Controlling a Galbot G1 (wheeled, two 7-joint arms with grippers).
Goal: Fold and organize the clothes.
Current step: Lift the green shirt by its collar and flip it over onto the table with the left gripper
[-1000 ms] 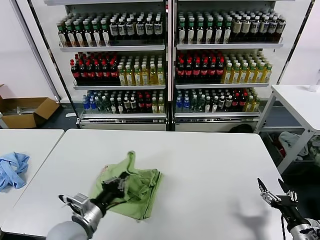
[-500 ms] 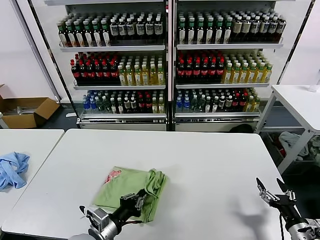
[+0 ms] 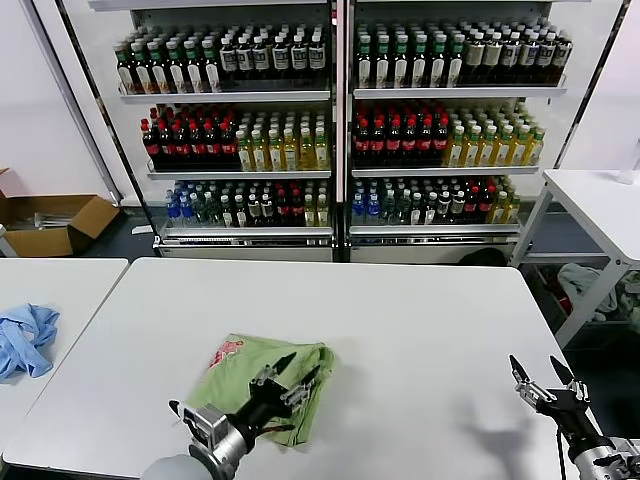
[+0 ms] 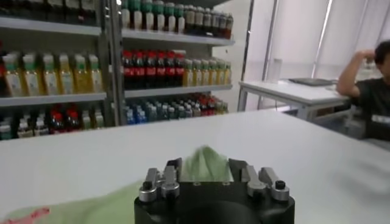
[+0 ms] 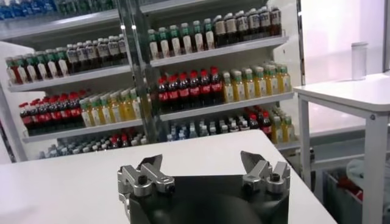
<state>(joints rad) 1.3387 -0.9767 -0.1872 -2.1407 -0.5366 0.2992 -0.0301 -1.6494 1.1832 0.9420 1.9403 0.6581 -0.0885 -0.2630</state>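
Note:
A light green polo shirt (image 3: 240, 378) lies folded on the white table (image 3: 420, 320), its red-and-white chest print (image 3: 227, 352) showing at the far left corner. My left gripper (image 3: 297, 371) is open over the shirt's right edge, fingers spread. In the left wrist view a hump of the green shirt (image 4: 205, 162) rises between the parted fingers (image 4: 173, 165), and more of it spreads out below. My right gripper (image 3: 540, 372) hangs open by the table's near right corner with nothing in it (image 5: 201, 159).
A blue cloth (image 3: 25, 338) lies on a second table to the left. Shelves of bottles (image 3: 340, 130) stand behind the table. A cardboard box (image 3: 55, 222) sits on the floor far left, another white table (image 3: 600, 200) stands right. A seated person (image 4: 368, 85) shows farther off.
The left gripper carried a raised flap of the shirt across and laid it down, so the shirt now lies flatter and folded. Its fingers have opened. The right arm has barely moved.

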